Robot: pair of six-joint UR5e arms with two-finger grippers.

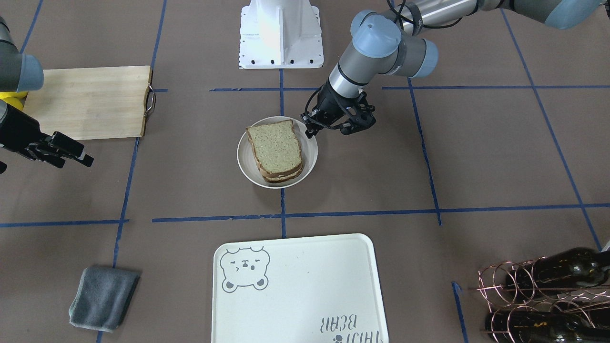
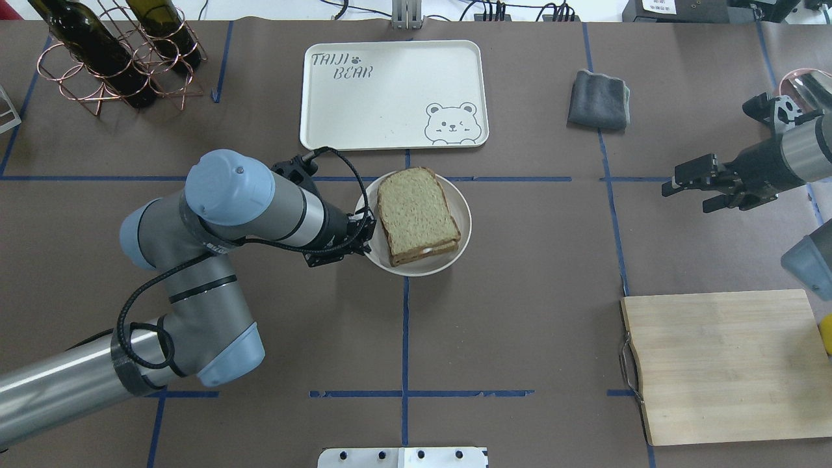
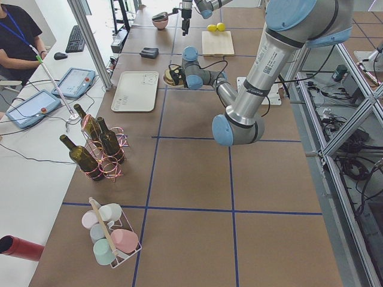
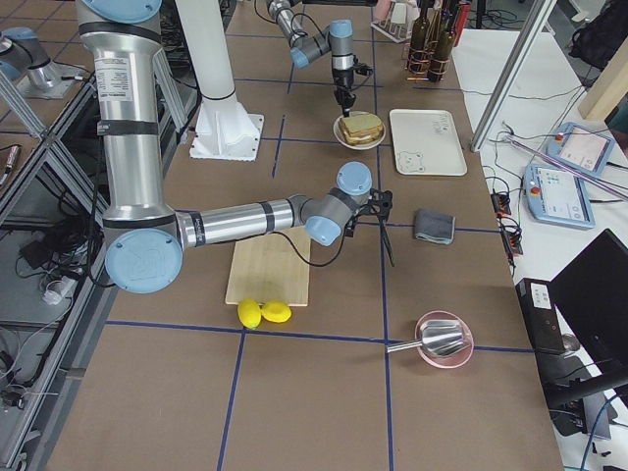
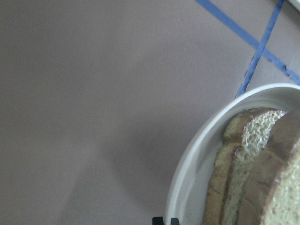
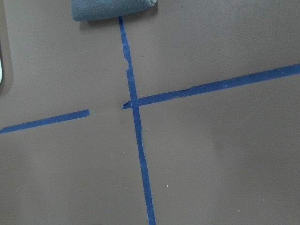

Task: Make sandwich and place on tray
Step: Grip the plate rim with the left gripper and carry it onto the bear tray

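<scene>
The sandwich, two brown-crusted bread slices with a thin white layer between them, lies on a small round white dish at the table's middle. It also shows in the overhead view on the dish. My left gripper is at the dish's left rim, its jaws closed on the rim; the left wrist view shows the rim running to the fingertips and the sandwich beside them. The tray with the bear drawing lies empty beyond the dish. My right gripper hovers open and empty far to the right.
A pale wooden cutting board lies near the robot's right. A folded grey cloth lies right of the tray. A copper wire rack with wine bottles stands at the far left. Two lemons and a pink bowl are at the right end.
</scene>
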